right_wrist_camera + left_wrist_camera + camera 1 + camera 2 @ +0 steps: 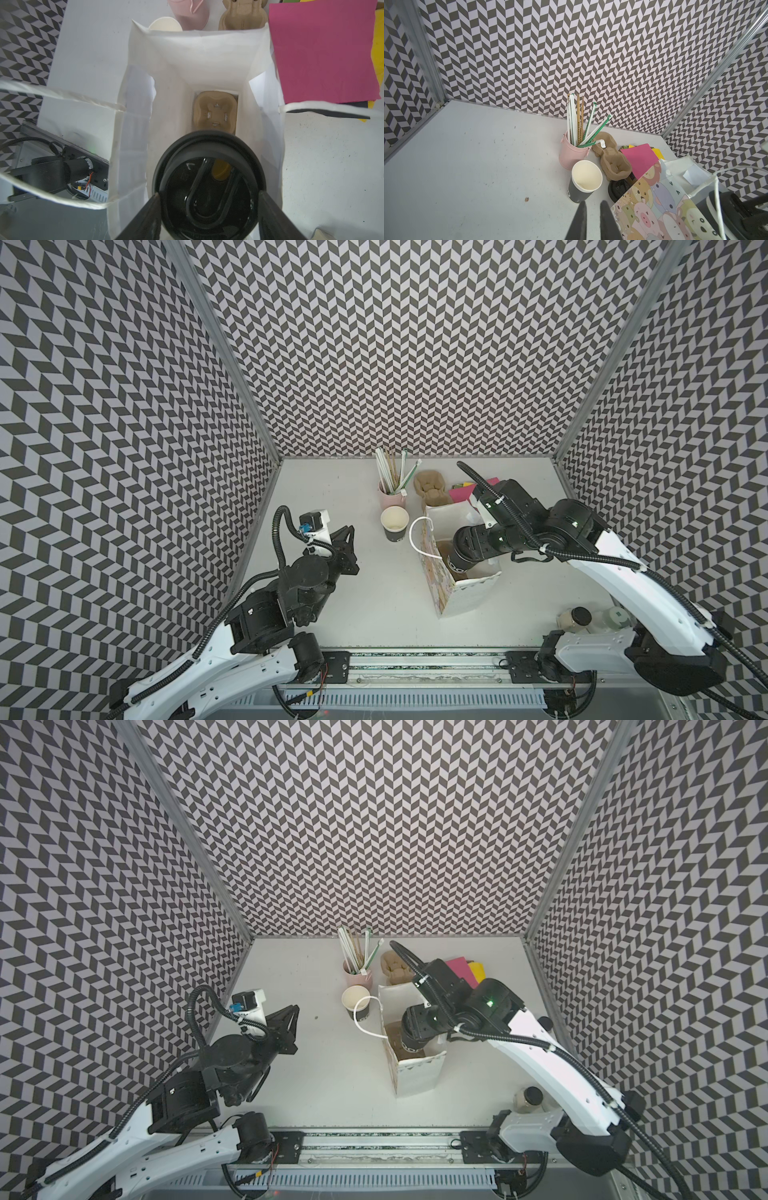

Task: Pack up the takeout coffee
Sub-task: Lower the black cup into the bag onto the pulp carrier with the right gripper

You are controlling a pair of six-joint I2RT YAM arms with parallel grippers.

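Observation:
The takeout coffee (pixel 459 563) (pixel 411 1047) is a dark grey cup with white print and a black domed lid (pixel 207 182). My right gripper (pixel 466 546) (pixel 208 194) is shut on it just under the lid, one finger on each side. The cup hangs slightly tilted, its lower part inside the mouth of the white paper bag (pixel 457 601) (pixel 415 1079) (pixel 197 52). A brown cardboard cup carrier (pixel 215 112) lies on the bag's floor. My left gripper (pixel 347 537) (pixel 289 1017) (pixel 592 204) is shut on nothing, left of the bag, above bare table.
A lidless dark cup (pixel 395 522) (pixel 586 180) stands just behind the bag's left corner. Behind it are a pink pot of straws (pixel 390 493), stacked carriers (pixel 432 489) and coloured paper sheets (pixel 461 491). A loose black lid (pixel 618 189) lies by the bag. Bottles (pixel 575 620) stand front right.

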